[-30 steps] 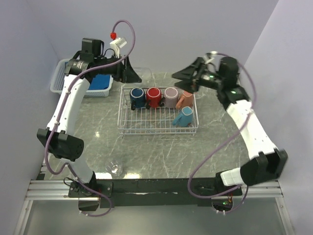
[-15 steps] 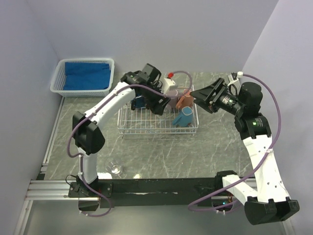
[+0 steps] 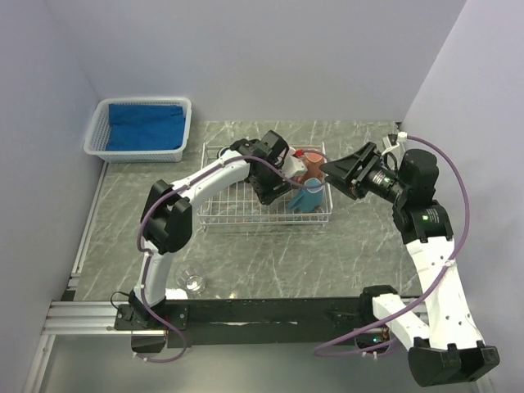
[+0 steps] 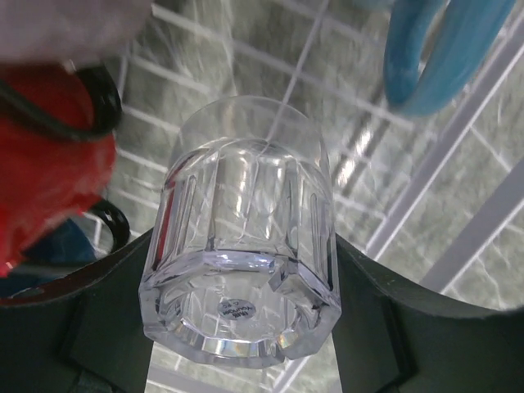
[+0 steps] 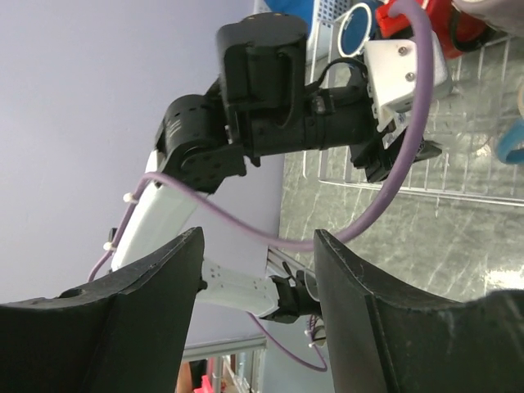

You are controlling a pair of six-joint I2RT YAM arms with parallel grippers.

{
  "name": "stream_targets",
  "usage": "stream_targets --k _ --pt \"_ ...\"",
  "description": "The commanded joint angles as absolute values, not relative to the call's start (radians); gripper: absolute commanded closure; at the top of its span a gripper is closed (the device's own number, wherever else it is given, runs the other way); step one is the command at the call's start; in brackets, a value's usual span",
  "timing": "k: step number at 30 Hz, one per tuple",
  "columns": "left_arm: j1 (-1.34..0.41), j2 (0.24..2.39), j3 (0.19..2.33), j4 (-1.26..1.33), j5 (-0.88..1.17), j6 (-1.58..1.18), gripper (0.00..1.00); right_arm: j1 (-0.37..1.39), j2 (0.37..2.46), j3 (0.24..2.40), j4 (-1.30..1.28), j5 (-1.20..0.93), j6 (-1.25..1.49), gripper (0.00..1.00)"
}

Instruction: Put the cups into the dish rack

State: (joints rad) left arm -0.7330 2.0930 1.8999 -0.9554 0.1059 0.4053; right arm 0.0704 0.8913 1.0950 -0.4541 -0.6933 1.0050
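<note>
L: 1 clear glass cup (image 4: 246, 246) is gripped by left tool (image 3: 273, 182) over dish rack (image 3: 237, 214) | R: right tool (image 3: 337, 176) is held spread, empty, just right of rack | 5 mugs are seen in rack: dark blue mug, red mug (image 4: 37, 180), greyish-pink mug, salmon mug (image 3: 311, 168), light blue mug (image 3: 309, 196) | 1 second glass cup (image 3: 194, 283) is left on desk (image 3: 368, 246), well apart from rack

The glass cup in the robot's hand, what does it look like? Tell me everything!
The glass cup is clear, with flat-cut sides, a thick base and a small dark sticker underneath. The left hand's dark fingers pinch it on both sides. Its open mouth points away, toward the white wire dish rack.
</note>
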Motion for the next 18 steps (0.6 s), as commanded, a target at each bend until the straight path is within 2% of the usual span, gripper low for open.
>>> stream_targets --k 1,8,9,10,11,13,16,18 --pt "-0.77 2.102 1.878 -0.851 0.041 0.436 0.99 0.058 0.871 1.077 -0.399 -0.703 1.017 0.37" --pt "-0.781 2.118 1.841 -0.795 0.035 0.431 0.99 0.051 0.865 1.058 -0.394 -0.718 1.015 0.39" --pt "-0.781 2.121 1.841 -0.79 0.034 0.428 0.95 0.048 0.867 1.057 -0.396 -0.719 1.014 0.39" --pt "-0.781 2.12 1.839 -0.79 0.029 0.428 0.66 0.045 0.867 1.057 -0.399 -0.718 1.014 0.39" --pt "-0.782 2.121 1.836 -0.788 0.029 0.428 0.49 0.044 0.868 1.055 -0.4 -0.719 1.012 0.38" --pt "-0.781 2.115 1.827 -0.787 0.026 0.426 0.24 0.04 0.87 1.054 -0.4 -0.724 1.011 0.38" --pt "-0.781 2.109 1.818 -0.792 0.021 0.433 0.15 0.037 0.871 1.055 -0.406 -0.726 1.006 0.38" --pt "-0.782 2.111 1.818 -0.795 0.021 0.433 0.15 0.035 0.871 1.055 -0.408 -0.727 1.008 0.38"
